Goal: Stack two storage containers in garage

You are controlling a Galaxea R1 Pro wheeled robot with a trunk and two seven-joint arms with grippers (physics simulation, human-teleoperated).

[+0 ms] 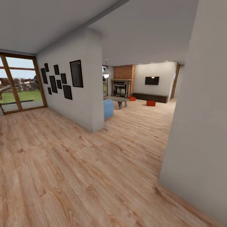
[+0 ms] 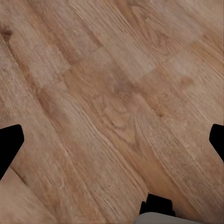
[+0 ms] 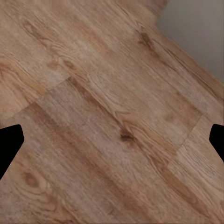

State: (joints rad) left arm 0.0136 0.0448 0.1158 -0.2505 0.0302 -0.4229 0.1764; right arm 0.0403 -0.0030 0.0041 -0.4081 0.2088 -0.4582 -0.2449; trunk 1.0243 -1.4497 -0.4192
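Two storage containers (image 1: 151, 103) far off by cabinet (image 1: 150, 97), orientation unclear (both arms' fingers (image 2: 10, 144) spread, empty).

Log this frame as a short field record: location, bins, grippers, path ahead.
location: hallway with wood floor, looking into the living room
bins: two orange-red bins on the far floor, one by the dark cabinet, one near the fireplace
left gripper: open, empty, over bare planks
right gripper: open, empty, over planks
path ahead: open floor between the two walls
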